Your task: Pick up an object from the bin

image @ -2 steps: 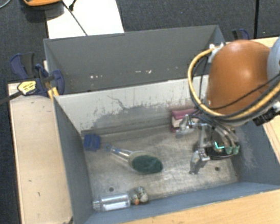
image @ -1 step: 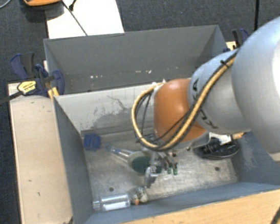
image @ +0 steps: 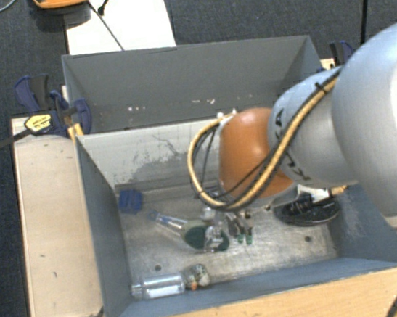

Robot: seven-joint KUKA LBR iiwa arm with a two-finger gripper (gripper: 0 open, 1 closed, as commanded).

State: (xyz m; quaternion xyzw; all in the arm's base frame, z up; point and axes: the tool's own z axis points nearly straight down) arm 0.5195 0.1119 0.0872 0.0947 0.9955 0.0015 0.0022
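My gripper hangs low over the middle of the bin floor, under the orange wrist cover. A dark green rounded thing lies right at its left side, touching or partly under it. A clear tube with a blue end lies slanted just up and left of the green thing. Whether anything is held cannot be seen.
A blue block sits near the back left wall. A clear small bottle and a little mottled ball lie along the front wall. A black round flat thing lies at the right, partly under the arm.
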